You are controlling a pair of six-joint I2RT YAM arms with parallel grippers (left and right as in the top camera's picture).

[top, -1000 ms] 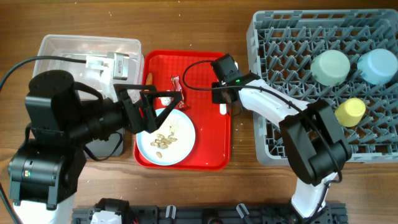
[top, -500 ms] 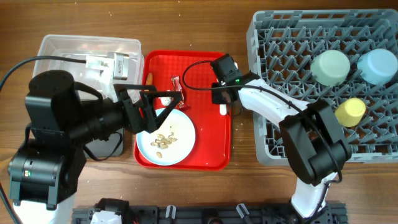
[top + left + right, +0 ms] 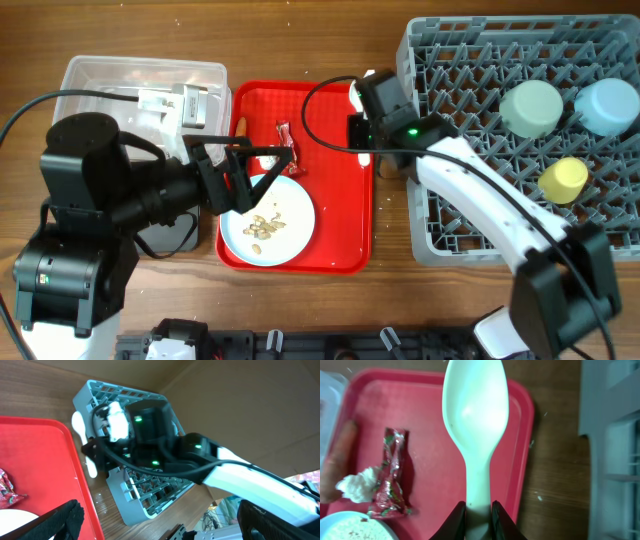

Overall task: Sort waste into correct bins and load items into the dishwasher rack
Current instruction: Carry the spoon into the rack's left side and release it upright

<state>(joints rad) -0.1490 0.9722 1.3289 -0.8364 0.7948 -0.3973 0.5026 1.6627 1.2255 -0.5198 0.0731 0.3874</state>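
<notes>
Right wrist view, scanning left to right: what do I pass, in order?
First the carrot piece → crumpled tissue → red candy wrapper → white spoon → right rim of the red tray → wooden table → dishwasher rack. The plate overlaps several, so it is left out.

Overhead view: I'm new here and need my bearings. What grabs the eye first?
The red serving tray mid-table, holding a pale blue plate of beige scraps. At its far right corner the right gripper clamps a white spoon by the handle, next to the grey dishwasher rack with a green bowl, a blue bowl and a yellow cup.
</notes>
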